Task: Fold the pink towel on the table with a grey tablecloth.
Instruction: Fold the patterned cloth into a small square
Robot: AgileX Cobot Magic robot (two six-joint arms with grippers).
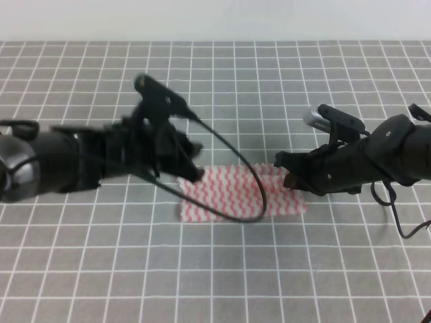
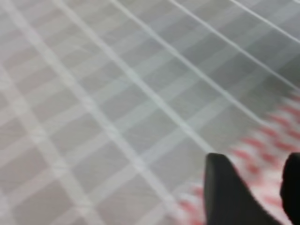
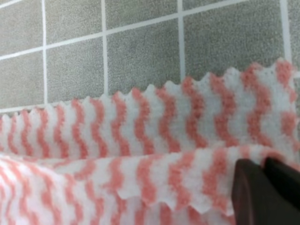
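On the grey tablecloth (image 1: 81, 256), pink towel (image 1: 229, 195).

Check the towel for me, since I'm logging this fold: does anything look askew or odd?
Slightly. The pink towel is doubled over at the right claw, its upper layer's zigzag edge lying short of the lower layer's edge. No damage shows.

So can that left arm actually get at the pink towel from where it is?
Probably yes: the left gripper already sits at the pink towel's left edge, nothing between them.
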